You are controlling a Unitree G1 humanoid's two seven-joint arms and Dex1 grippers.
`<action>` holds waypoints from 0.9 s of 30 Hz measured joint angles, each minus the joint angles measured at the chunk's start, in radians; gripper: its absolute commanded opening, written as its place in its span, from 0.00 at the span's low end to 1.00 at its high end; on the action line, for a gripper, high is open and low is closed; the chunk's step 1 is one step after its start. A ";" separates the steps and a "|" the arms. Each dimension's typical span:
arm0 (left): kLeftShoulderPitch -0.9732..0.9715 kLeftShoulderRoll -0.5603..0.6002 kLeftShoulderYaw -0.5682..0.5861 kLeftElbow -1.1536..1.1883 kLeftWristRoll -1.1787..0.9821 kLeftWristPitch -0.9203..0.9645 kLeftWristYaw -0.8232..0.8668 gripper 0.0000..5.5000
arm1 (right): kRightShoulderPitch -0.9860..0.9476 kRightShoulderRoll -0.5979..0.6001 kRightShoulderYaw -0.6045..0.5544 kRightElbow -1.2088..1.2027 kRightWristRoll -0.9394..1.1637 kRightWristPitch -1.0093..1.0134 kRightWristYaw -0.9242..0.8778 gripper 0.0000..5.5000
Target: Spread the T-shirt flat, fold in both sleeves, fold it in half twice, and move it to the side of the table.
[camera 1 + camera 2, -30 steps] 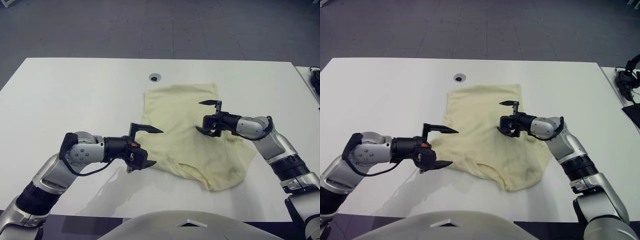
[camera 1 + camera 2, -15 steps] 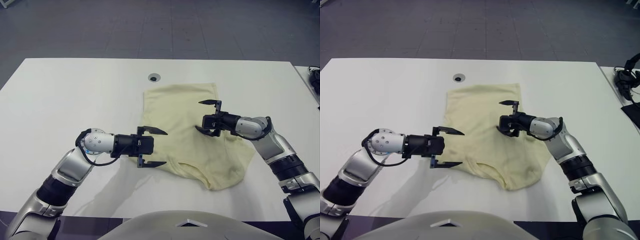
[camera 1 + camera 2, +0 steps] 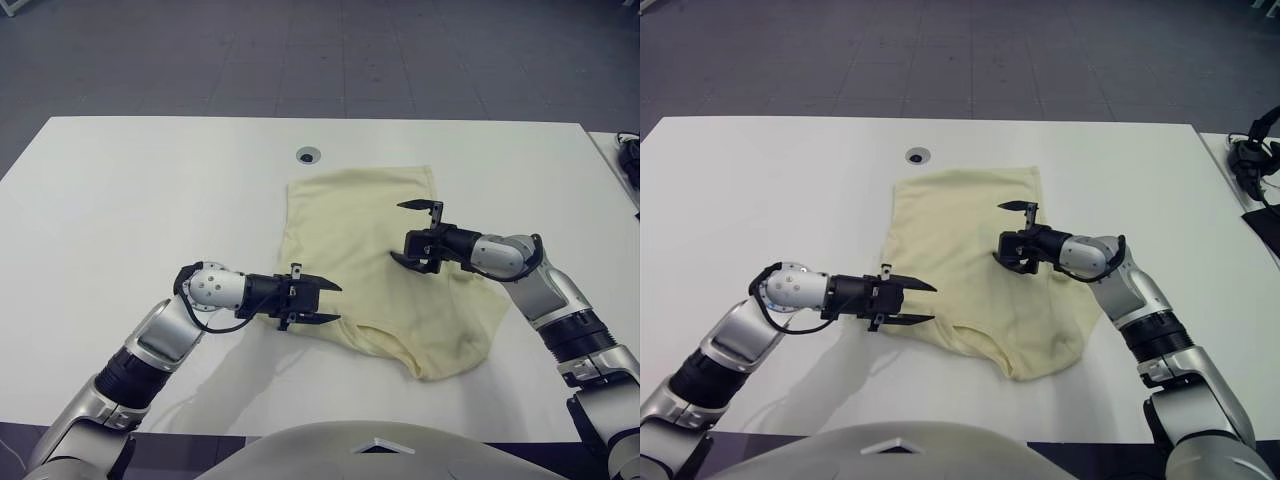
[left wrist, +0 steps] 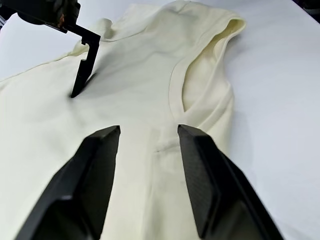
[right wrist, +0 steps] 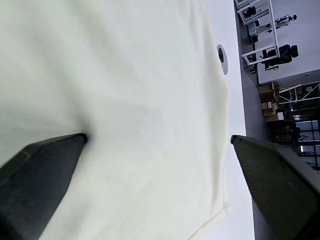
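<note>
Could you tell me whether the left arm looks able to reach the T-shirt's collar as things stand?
Probably yes. The left gripper is open at the near edge of the T-shirt, with the collar just ahead and nothing between. The right gripper sits farther off, mid-shirt.

White rectangular tabletop (image 3: 150, 190), round grey cable grommet (image 3: 310, 154) set in it near the far edge. Grey tiled floor (image 3: 300, 50) beyond. Second white surface (image 3: 1222, 150) at right, black cabled gear (image 3: 1252, 150) on it.
</note>
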 measured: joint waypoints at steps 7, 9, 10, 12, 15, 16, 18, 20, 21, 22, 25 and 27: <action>-0.022 -0.022 -0.034 0.084 0.043 -0.026 -0.009 0.05 | 0.002 0.001 0.000 0.000 -0.001 0.000 -0.006 0.98; -0.028 -0.031 -0.044 0.101 0.045 -0.025 -0.020 0.00 | 0.003 0.002 0.000 0.000 -0.001 0.000 -0.009 0.98; -0.029 -0.038 -0.047 0.109 0.045 -0.024 -0.023 0.00 | 0.004 0.002 0.000 0.000 -0.001 0.000 -0.010 0.98; -0.029 -0.044 -0.049 0.118 0.046 -0.025 -0.028 0.00 | 0.005 0.002 0.000 0.000 -0.001 0.000 -0.014 0.98; -0.033 -0.045 -0.049 0.126 0.046 -0.025 -0.037 0.00 | 0.007 0.003 0.001 0.000 -0.002 0.000 -0.019 0.98; -0.033 -0.045 -0.049 0.126 0.046 -0.025 -0.040 0.00 | 0.007 0.003 0.001 0.000 -0.002 0.000 -0.019 0.98; -0.033 -0.045 -0.050 0.124 0.045 -0.021 -0.052 0.00 | 0.007 0.003 0.001 0.000 -0.002 0.000 -0.020 0.98; -0.032 -0.045 -0.050 0.119 0.044 -0.017 -0.062 0.00 | 0.007 0.003 0.001 0.000 -0.002 0.000 -0.022 0.98; -0.032 -0.045 -0.050 0.118 0.045 -0.017 -0.063 0.00 | 0.008 0.003 0.001 0.000 -0.002 0.000 -0.023 0.98; -0.032 -0.044 -0.050 0.118 0.045 -0.017 -0.063 0.00 | 0.009 0.004 0.001 0.000 -0.002 0.000 -0.026 0.98; -0.031 -0.044 -0.050 0.118 0.045 -0.018 -0.063 0.00 | 0.009 0.004 0.001 0.000 -0.002 0.000 -0.028 0.98; -0.031 -0.044 -0.047 0.114 0.040 -0.017 -0.063 0.00 | 0.009 0.004 0.001 0.000 -0.002 0.000 -0.028 0.98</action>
